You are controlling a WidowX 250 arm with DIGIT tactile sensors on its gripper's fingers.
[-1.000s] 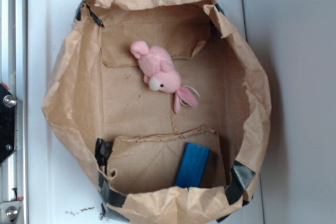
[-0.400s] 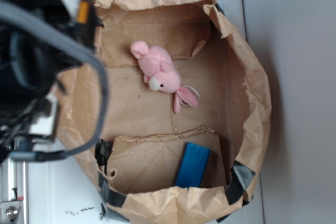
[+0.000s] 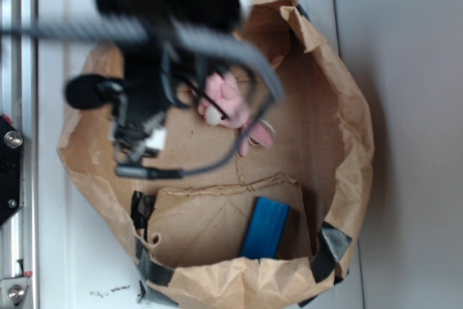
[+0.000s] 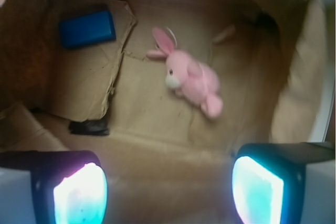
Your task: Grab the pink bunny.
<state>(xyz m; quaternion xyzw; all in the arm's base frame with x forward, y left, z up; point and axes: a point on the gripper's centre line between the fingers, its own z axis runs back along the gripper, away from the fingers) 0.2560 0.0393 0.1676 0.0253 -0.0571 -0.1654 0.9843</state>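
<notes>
The pink bunny (image 4: 190, 78) lies on its side on the floor of a wide, crumpled brown paper bag (image 3: 354, 142), near the middle and a little toward the far wall, its ears stretched out toward the blue block (image 4: 86, 28). That block lies flat and well apart from the bunny, by a loose cardboard flap (image 3: 217, 215) at the near end of the bag. The bag's rim is patched with black tape (image 3: 329, 245) at the corners, and the whole thing sits on a white counter (image 3: 79, 251).

From above, the blurred black arm (image 3: 155, 48) and its cables cover much of the bunny; only its head, ears and part of its body peek out. From the wrist camera nothing lies between tool (image 4: 168, 184) and bunny. The tool hangs above the bag floor with its two fingers spread wide, holding nothing, clear of the toy.
</notes>
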